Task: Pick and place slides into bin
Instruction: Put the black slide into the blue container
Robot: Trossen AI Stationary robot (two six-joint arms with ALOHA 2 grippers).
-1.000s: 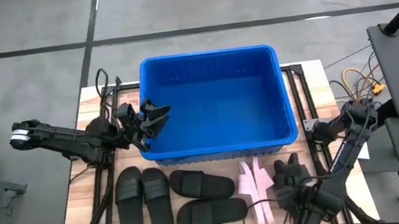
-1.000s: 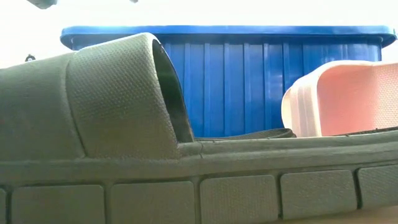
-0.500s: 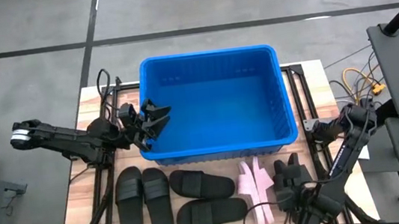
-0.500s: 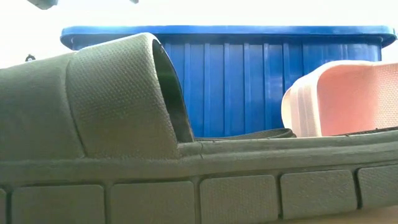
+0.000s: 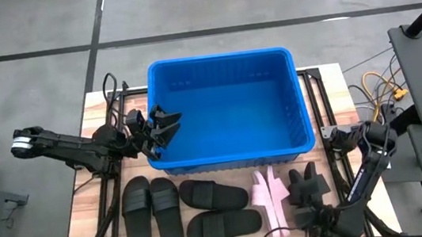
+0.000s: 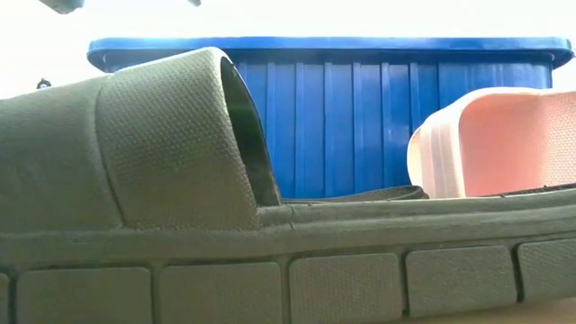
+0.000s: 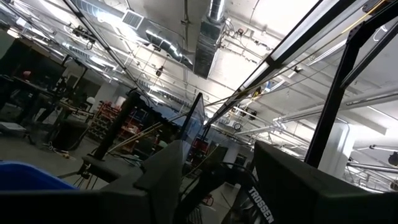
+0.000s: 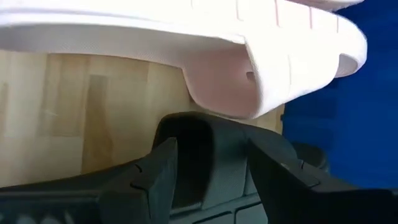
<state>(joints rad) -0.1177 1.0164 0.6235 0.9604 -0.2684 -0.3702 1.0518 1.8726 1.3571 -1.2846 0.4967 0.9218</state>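
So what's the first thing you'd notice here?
The big blue bin in the middle of the table, with nothing in it. In front of it lie six black slides and a pale pink pair, none picked up. The right claw sits open beside the pink pair; the left claw hangs at the bin's left rim.

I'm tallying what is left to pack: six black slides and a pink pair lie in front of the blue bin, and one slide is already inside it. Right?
Not quite. The high view shows the bin with nothing inside it. The rest holds: six black slides and the pink pair lie on the table in front of it.
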